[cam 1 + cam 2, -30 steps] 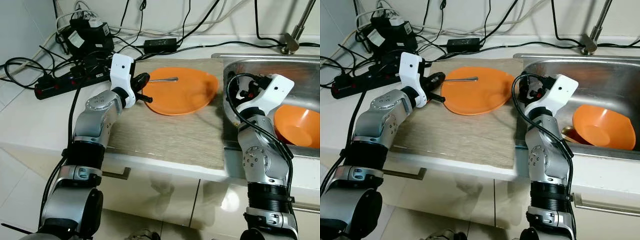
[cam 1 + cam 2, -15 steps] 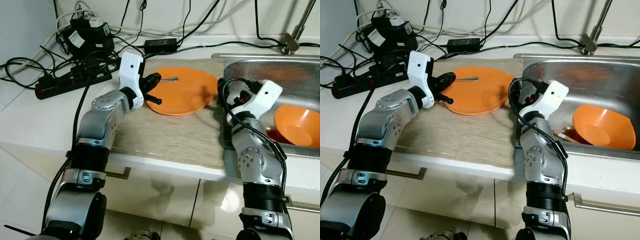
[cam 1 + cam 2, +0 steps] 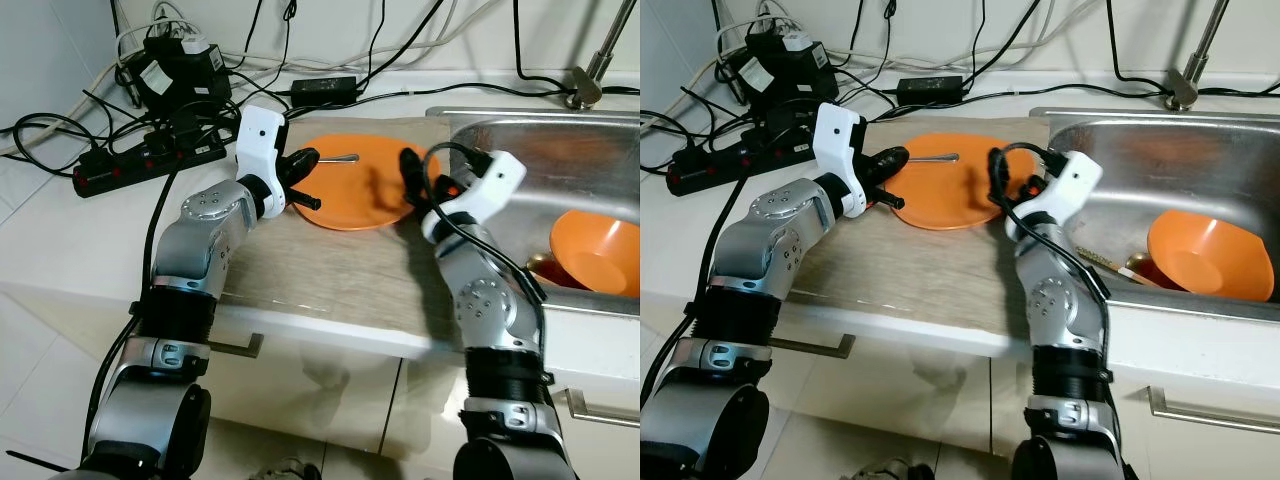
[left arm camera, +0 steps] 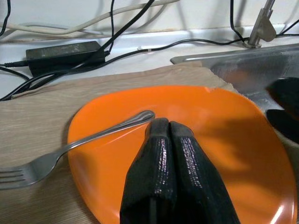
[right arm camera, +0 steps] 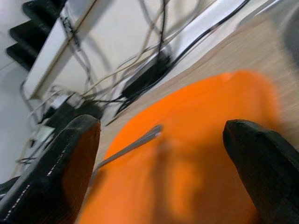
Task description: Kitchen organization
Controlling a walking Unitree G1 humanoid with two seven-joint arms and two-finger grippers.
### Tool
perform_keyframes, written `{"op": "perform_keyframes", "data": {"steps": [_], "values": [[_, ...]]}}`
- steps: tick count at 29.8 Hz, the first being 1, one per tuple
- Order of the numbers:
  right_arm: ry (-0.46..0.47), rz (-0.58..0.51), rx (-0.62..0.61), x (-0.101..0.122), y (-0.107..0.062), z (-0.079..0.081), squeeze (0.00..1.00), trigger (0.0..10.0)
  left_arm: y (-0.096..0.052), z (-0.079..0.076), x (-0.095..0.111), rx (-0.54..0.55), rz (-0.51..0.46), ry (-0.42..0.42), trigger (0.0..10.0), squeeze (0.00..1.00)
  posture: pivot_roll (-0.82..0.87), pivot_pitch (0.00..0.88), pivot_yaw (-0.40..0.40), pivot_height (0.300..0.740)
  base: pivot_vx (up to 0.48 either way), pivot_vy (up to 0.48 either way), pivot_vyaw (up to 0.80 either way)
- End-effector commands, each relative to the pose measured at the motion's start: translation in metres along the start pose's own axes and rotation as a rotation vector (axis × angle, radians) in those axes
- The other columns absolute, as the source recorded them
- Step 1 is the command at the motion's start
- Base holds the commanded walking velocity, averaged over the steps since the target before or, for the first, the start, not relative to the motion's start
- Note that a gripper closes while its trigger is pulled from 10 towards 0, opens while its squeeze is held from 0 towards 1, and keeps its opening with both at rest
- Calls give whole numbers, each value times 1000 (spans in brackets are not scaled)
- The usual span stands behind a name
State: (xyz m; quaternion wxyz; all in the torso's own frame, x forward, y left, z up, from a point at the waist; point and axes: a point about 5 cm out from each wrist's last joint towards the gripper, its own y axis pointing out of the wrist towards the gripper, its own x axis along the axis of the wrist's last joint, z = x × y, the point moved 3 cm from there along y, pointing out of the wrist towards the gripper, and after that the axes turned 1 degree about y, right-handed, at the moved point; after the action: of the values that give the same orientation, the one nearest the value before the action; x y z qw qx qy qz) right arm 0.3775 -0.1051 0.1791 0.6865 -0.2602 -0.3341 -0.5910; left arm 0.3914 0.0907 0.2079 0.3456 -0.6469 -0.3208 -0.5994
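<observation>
Right gripper is spread wide, holding nothing, hovering over the sink-side edge of the orange plate. Left gripper has its fingers pressed flat together, empty, poised over the plate's other rim just beside the fork. The plate sits on the wooden board between the tangle of cables and the steel sink.

My read: the right one is going for the plate, so it needs one finger under the rim and one on top, coming in low. The plate is shallow and the loose fork will slide if it tips.

The left wrist view makes plain what the head views blur: the fork's handle lies on the plate, its tines out on the board. The head views alone give the orange bowl lying in the sink.
</observation>
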Motion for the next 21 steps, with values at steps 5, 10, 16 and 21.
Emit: {"op": "perform_keyframes", "data": {"steps": [5,10,16,21], "values": [[74,46,11,-11,7,8,0,10000,-5,4,2,12,4,15,10000,0,20,3,102,740,0,0,0],[9,25,-52,-10,8,-1,0,10000,-7,9,2,26,12,14,10000,0,23,4,101,740,0,0,0],[-34,14,-99,-10,5,-8,0,10000,-9,10,2,29,20,18,10000,0,31,9,106,740,0,0,0],[-28,31,-124,-17,5,-11,0,10000,-9,10,1,27,25,24,10000,0,34,6,109,740,0,0,0]]}}
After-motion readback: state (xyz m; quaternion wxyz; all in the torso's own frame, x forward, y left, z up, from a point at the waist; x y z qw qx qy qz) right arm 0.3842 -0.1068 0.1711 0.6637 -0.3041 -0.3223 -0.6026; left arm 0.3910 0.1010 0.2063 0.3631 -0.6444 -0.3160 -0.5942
